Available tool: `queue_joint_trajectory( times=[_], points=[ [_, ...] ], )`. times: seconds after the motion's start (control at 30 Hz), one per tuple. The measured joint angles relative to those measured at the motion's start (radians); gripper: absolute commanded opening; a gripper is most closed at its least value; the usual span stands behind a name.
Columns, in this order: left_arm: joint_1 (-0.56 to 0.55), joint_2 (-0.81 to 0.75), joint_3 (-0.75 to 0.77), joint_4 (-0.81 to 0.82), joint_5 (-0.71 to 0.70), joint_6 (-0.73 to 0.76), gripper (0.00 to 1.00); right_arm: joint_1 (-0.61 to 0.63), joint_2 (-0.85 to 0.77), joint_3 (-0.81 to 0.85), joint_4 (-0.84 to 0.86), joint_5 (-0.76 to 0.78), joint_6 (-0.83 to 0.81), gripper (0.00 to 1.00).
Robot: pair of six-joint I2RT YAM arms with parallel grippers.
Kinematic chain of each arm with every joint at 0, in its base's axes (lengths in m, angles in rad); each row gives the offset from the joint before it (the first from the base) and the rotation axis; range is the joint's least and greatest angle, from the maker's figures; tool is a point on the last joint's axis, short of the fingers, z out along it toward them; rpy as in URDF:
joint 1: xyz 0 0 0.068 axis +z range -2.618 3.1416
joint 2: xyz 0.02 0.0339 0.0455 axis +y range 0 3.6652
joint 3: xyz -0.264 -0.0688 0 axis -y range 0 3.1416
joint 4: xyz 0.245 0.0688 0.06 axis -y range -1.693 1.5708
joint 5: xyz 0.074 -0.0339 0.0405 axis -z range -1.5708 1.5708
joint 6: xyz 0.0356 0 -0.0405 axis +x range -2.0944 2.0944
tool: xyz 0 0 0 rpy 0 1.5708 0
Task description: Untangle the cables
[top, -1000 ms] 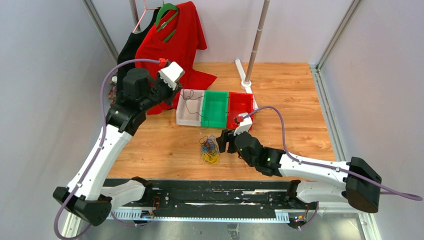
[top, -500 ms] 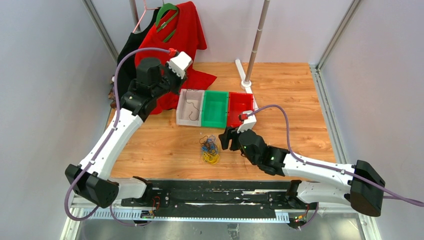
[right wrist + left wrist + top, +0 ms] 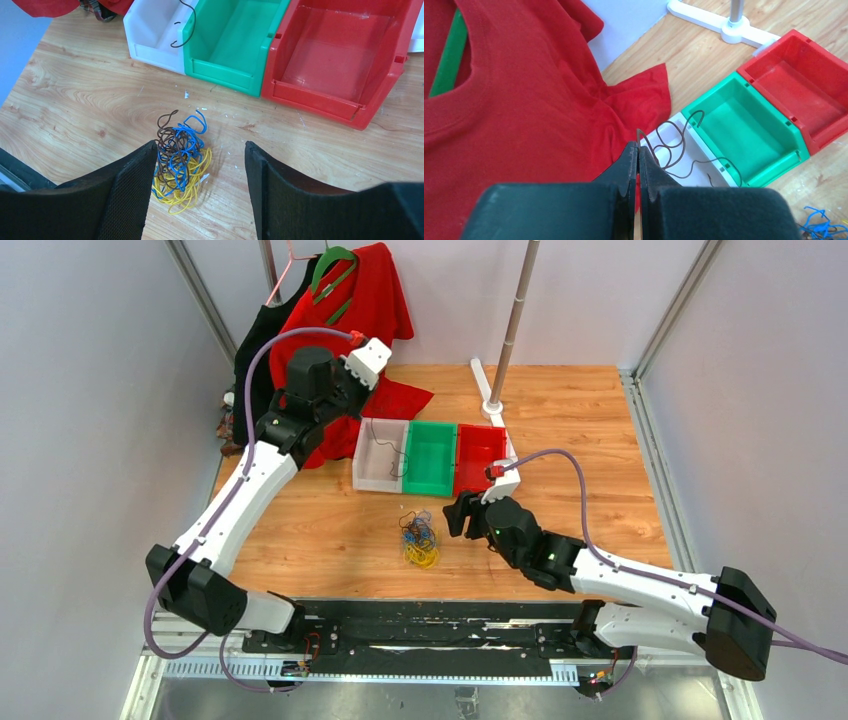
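Note:
A tangle of yellow, blue and brown cables (image 3: 420, 538) (image 3: 180, 160) lies on the wooden table in front of the bins. My right gripper (image 3: 460, 516) (image 3: 200, 150) hovers just right of it, open, with nothing between its fingers; the tangle sits by the left finger (image 3: 127, 190). My left gripper (image 3: 345, 410) (image 3: 639, 150) is raised at the back left over the red shirt, shut on the end of a single brown cable (image 3: 674, 145) (image 3: 385, 445). That cable trails down in loops into the white bin (image 3: 664, 131), one end draped over the edge toward the green bin.
Three bins stand in a row: white (image 3: 365, 472), green (image 3: 430, 485), red (image 3: 478, 480). A red shirt (image 3: 350, 310) and a black garment (image 3: 262, 340) hang at the back left. A pole on a white foot (image 3: 493, 400) stands behind the bins.
My left arm has swung toward the back, carrying the brown cable over the white bin. The right gripper has drifted slightly right and back, and its jaws have narrowed a little.

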Motion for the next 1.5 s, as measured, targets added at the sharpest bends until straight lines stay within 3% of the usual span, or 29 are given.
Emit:
queue_joint_trajectory(
  times=[0.43,0.83,1.33,1.37,1.47,1.5],
  points=[
    [0.019,0.041,0.119,0.022,-0.017,0.014,0.0,-0.026,0.011,0.0,-0.004,-0.016,0.001,0.63],
    [0.019,0.089,-0.034,-0.04,0.033,0.016,0.0,-0.041,0.014,0.0,-0.011,-0.047,0.001,0.62],
    [0.019,0.251,-0.174,0.006,-0.032,0.025,0.0,-0.061,0.023,0.0,-0.028,-0.07,0.009,0.62],
    [0.019,0.265,-0.174,0.019,-0.033,0.025,0.03,-0.063,0.024,0.0,-0.028,-0.073,0.009,0.62],
    [0.018,0.312,-0.169,0.041,-0.035,0.028,0.29,-0.07,0.026,0.0,-0.03,-0.077,0.009,0.62],
    [0.018,0.324,-0.164,0.038,-0.036,0.039,0.33,-0.072,0.026,0.0,-0.033,-0.077,0.009,0.63]
  ],
)
